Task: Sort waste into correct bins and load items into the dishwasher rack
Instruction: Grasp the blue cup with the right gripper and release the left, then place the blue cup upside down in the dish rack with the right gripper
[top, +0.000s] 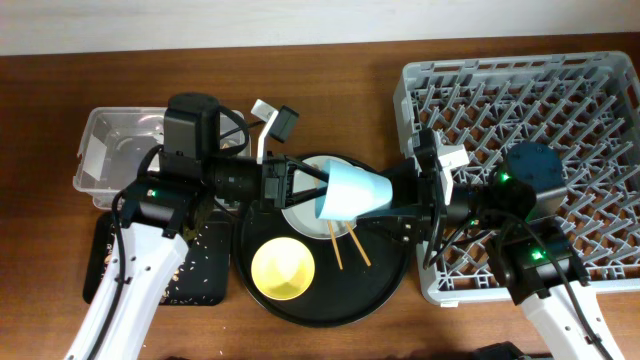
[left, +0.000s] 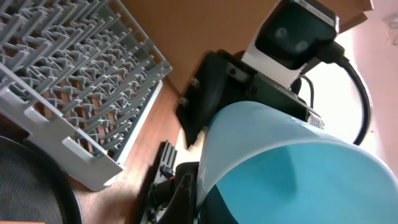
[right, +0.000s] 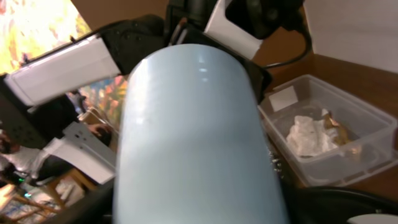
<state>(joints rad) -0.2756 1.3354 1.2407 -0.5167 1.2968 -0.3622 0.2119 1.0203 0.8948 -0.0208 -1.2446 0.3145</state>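
The small light-blue cup (top: 350, 192) hangs on its side above the round black tray, between both arms. My left gripper (top: 306, 185) is shut on its wide rim; in the left wrist view (left: 186, 194) a finger presses the cup's (left: 292, 168) wall. My right gripper (top: 402, 198) is at the cup's narrow base. The cup (right: 196, 137) fills the right wrist view and hides those fingers. The white plate (top: 305, 212), yellow bowl (top: 283, 268) and chopsticks (top: 346, 246) lie on the round tray. The tissue (right: 306, 135) and wrapper (right: 334, 122) lie in the clear box (top: 105, 150). The pink cup is out of view.
The grey rack (top: 560, 95) stands at the right and also shows in the left wrist view (left: 74, 81). The shallow black tray (top: 195, 270) with crumbs lies at the front left. The round black tray (top: 330, 298) sits in the middle.
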